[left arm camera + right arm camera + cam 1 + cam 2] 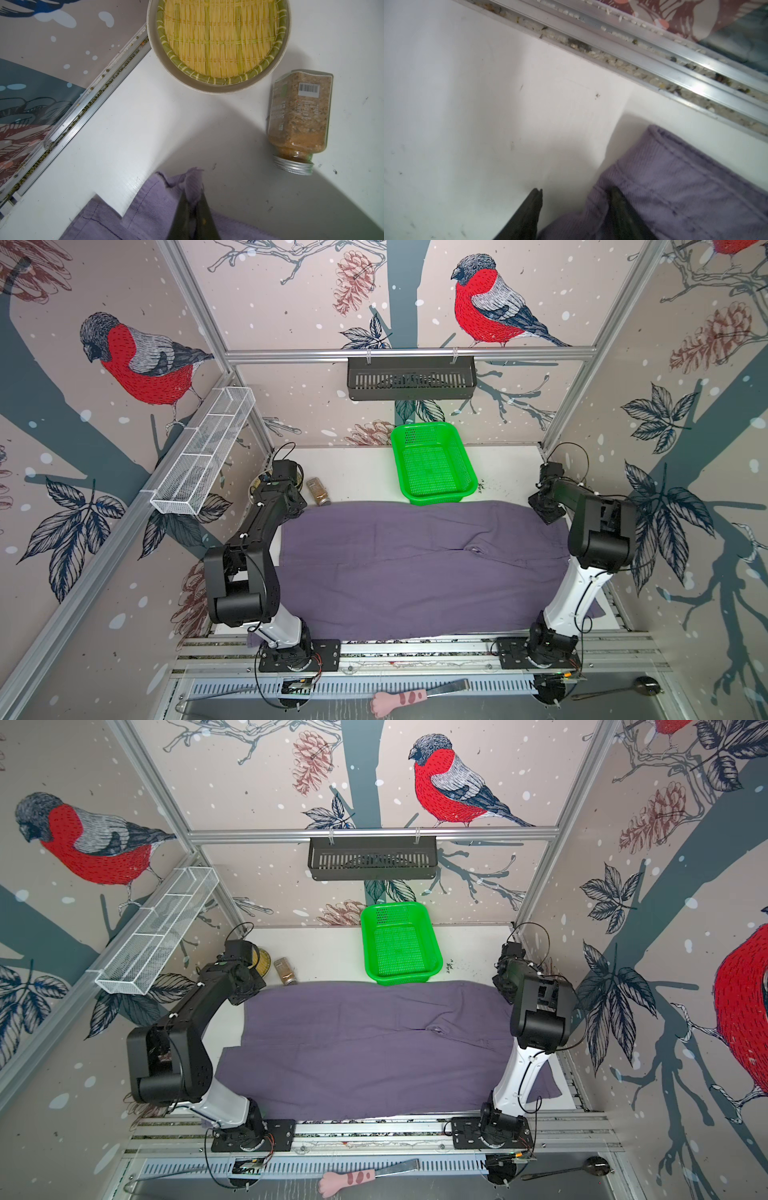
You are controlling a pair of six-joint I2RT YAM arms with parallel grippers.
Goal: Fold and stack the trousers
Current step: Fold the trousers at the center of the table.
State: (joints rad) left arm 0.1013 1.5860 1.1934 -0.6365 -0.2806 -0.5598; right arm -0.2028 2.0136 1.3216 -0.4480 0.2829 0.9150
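I see the trousers (415,568) spread flat across almost the whole width of the desk (365,472) and down to its near edge. Their far side lies just beside the green basket (432,464), which sits at the middle of the far edge. My left fingers (180,207) are pressed together on the cloth's far-left corner with a tuft pinched between them, near the spice jar (299,124) lying on its side. My right fingers (533,203) stand apart at the far-right corner, one over bare desk and one over the waistband, gripping nothing.
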